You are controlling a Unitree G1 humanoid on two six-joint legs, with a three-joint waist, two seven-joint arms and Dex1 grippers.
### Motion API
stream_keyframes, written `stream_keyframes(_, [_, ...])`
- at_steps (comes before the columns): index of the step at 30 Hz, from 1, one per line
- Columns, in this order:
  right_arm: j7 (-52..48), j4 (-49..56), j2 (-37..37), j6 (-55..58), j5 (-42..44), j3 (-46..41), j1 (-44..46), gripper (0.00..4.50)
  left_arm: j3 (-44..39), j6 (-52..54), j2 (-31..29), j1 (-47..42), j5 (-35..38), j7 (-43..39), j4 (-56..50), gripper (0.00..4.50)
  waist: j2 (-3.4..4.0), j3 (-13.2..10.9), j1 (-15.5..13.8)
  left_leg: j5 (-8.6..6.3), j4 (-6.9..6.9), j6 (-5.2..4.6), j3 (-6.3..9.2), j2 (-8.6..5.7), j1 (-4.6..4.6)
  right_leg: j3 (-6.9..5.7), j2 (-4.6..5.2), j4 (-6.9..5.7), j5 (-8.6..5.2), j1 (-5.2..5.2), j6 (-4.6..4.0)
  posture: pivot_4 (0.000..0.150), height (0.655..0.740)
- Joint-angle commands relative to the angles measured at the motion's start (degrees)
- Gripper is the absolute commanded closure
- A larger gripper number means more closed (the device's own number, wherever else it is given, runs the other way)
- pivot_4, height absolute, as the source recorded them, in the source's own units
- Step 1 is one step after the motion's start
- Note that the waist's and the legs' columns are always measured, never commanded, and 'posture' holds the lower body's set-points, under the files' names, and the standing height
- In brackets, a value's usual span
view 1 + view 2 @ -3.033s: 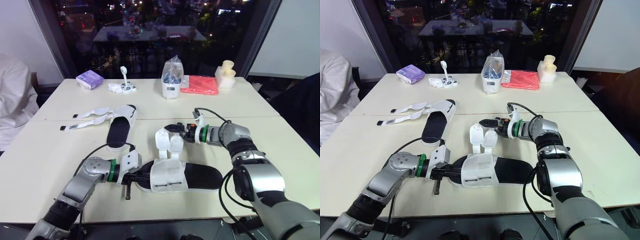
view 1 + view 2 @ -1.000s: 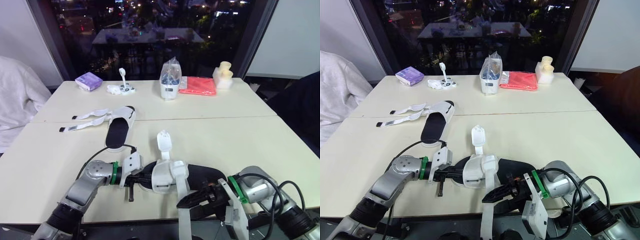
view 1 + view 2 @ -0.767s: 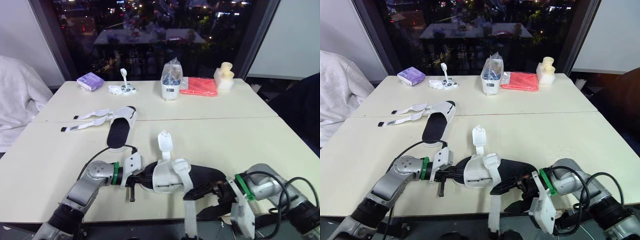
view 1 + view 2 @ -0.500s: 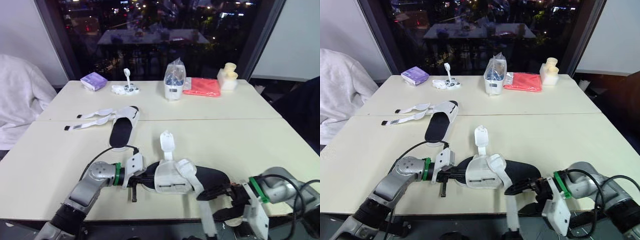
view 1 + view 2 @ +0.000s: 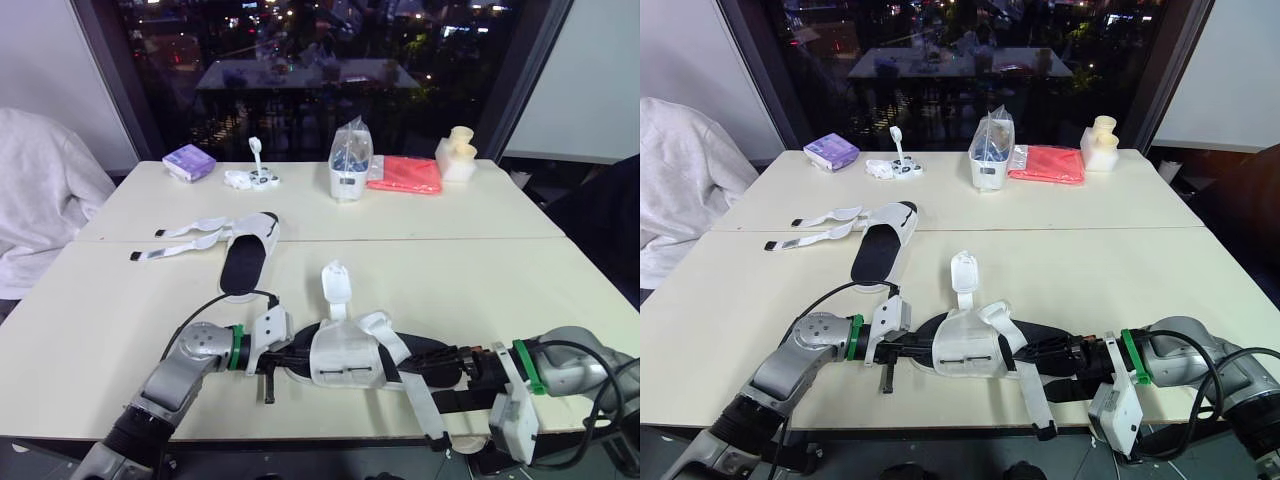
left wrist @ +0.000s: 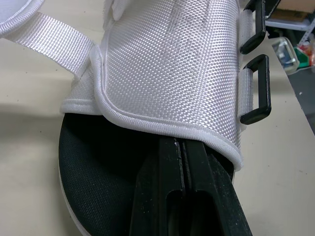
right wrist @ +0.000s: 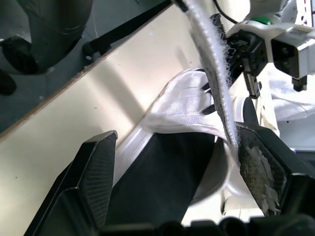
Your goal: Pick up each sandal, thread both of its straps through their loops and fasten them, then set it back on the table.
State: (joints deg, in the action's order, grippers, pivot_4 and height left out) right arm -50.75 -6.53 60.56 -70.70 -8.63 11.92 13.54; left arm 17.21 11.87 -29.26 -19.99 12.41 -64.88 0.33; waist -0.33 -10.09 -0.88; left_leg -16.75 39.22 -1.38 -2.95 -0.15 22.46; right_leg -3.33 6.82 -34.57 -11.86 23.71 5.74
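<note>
On the cream table (image 5: 470, 262) (two tops butted together) are laid a near sandal (image 5: 347, 356), a far sandal (image 5: 245, 262), a purple box (image 5: 188, 160) and a red cloth (image 5: 405, 174).

There are 2 white fabric sandals with black soles: 1 sandal (image 5: 350, 352) between the pincers, 1 sandal (image 5: 245, 250) well beyond the left pincer (image 5: 285, 358). There are 2 black two-finger pincers, counting the right pincer (image 5: 440, 362). There are 4 white webbing straps, 2 per sandal. 2 black plastic loops (image 6: 257, 88) sit just beside the left pincer's fingers. 2 cream tables are here, 1 table (image 5: 100, 320) under the pincers and 1 table (image 5: 300, 215) beyond them. Far beyond both pincers is 1 each of purple box (image 5: 188, 160), white plastic stick gadget (image 5: 252, 178), clear bag in a white tub (image 5: 348, 165), red cloth (image 5: 404, 174) and cream stacked container (image 5: 459, 146). 1 person in white (image 5: 40, 200) sits out past the left pincer.
</note>
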Motion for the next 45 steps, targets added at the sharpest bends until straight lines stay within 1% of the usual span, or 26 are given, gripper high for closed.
stream_keyframes(1, [1.5, -1.0, 2.7, -2.0, -0.9, -0.5, -1.6, 0.60, 2.3, 0.4, 0.1, 0.7, -1.7, -0.6, 1.4, 4.50, 0.00, 0.0, 0.0, -0.01, 0.00, -0.02, 0.00, 0.00, 0.00, 0.00, 0.00, 0.07, 0.00, -0.04, 0.00, 0.150, 0.7400])
stream_keyframes(13, [7.1, -14.5, 8.9, -8.2, -6.7, -1.1, -3.2, 0.60, 2.5, 0.1, 0.1, 0.5, -2.0, -1.5, 1.8, 4.50, 0.03, 0.0, 0.1, -0.08, 0.00, -0.13, -0.01, -0.01, -0.04, -0.01, 0.02, 0.32, 0.01, -0.19, 0.00, 0.150, 0.7400])
stream_keyframes(18, [9.7, -17.5, 9.7, -9.1, -8.8, -1.4, -3.1, 0.60, 2.6, -0.2, 0.2, 0.2, -2.0, -1.7, 2.3, 4.50, 0.04, 0.0, 0.1, -0.09, -0.01, -0.14, -0.01, 0.00, -0.04, 0.00, 0.02, 0.33, 0.01, -0.19, 0.00, 0.150, 0.7400])
stream_keyframes(23, [13.7, -21.2, 8.9, -12.4, -14.0, -4.4, -2.7, 0.60, 2.8, -0.3, 0.4, 0.0, -2.1, -1.9, 2.6, 4.50, 0.05, 0.0, 0.1, -0.09, -0.01, -0.14, -0.01, -0.01, -0.05, 0.00, 0.02, 0.35, 0.01, -0.23, 0.00, 0.150, 0.7400])
stream_keyframes(26, [15.6, -22.9, 9.1, -12.4, -15.0, -4.6, -2.7, 0.60, 2.9, -0.3, 0.5, 0.0, -2.1, -1.9, 2.6, 4.50, 0.05, 0.0, 0.1, -0.09, -0.01, -0.15, -0.01, -0.01, -0.06, 0.00, 0.02, 0.36, 0.01, -0.24, 0.00, 0.150, 0.7400])
stream_keyframes(28, [14.5, -22.6, 10.1, -8.7, -10.7, -2.2, -2.7, 0.60, 2.8, -0.3, 0.3, -0.1, -2.1, -2.0, 2.6, 4.50, 0.05, 0.0, 0.2, -0.09, -0.01, -0.15, -0.01, -0.01, -0.06, 0.00, 0.02, 0.36, 0.01, -0.24, 0.00, 0.150, 0.7400])
stream_keyframes(32, [6.3, -23.5, 12.7, 0.7, -0.8, 3.0, -0.1, 0.60, 2.9, -0.2, 0.2, 0.1, -2.2, -2.0, 2.3, 4.50, 0.05, 0.0, 0.3, -0.09, -0.01, -0.15, -0.02, -0.01, -0.11, 0.02, 0.04, 0.38, 0.02, -0.30, -0.02, 0.150, 0.7400])
stream_keyframes(34, [1.3, -21.3, 13.4, 7.5, 7.2, 3.9, -0.6, 0.60, 2.8, -0.3, 0.1, 0.2, -2.2, -2.1, 2.3, 4.50, 0.05, 0.0, 0.2, -0.10, 0.00, -0.17, -0.01, -0.01, -0.13, 0.02, 0.07, 0.39, 0.02, -0.32, -0.03, 0.150, 0.7400])
stream_keyframes(36, [-6.3, -14.2, 15.5, 19.3, 19.4, 3.9, -3.9, 0.60, 2.8, -0.3, -0.1, 0.2, -2.3, -2.2, 2.2, 4.50, 0.08, 0.0, 0.1, -0.12, -0.02, -0.20, 0.02, 0.01, -0.12, 0.03, 0.17, 0.40, 0.02, -0.33, -0.03, 0.150, 0.7400])
stream_keyframes(38, [-11.7, -9.0, 16.8, 27.9, 26.7, 2.8, -6.0, 0.60, 2.8, -0.3, -0.1, 0.2, -2.3, -2.2, 2.3, 4.50, 0.11, 0.1, 0.1, -0.13, -0.08, -0.21, 0.05, 0.03, -0.11, 0.02, 0.24, 0.42, 0.02, -0.32, -0.03, 0.150, 0.7400])
stream_keyframes(40, [-17.0, -4.0, 18.7, 36.4, 32.5, 0.8, -7.1, 0.60, 2.8, -0.4, -0.1, 0.1, -2.3, -2.3, 2.4, 4.50, 0.18, 0.1, 0.2, -0.13, -0.08, -0.21, 0.06, 0.05, -0.11, 0.01, 0.27, 0.42, 0.02, -0.32, -0.03, 0.150, 0.7400])
stream_keyframes(43, [-22.4, 2.9, 21.2, 47.7, 39.2, -2.5, -8.6, 0.60, 2.8, -0.5, -0.2, 0.1, -2.4, -2.3, 2.4, 4.50, 0.30, 0.1, 0.1, -0.14, -0.07, -0.19, 0.06, 0.03, -0.11, 0.00, 0.32, 0.42, 0.02, -0.30, -0.03, 0.150, 0.7400])
stream_keyframes(45, [-24.5, 8.2, 22.3, 57.8, 44.7, -4.7, -7.8, 0.60, 2.9, -0.7, -0.1, 0.1, -2.5, -2.3, 2.6, 4.50, 0.37, 0.1, 0.1, -0.15, -0.08, -0.18, 0.06, 0.04, -0.09, -0.02, 0.32, 0.44, 0.02, -0.27, -0.03, 0.150, 0.7400])
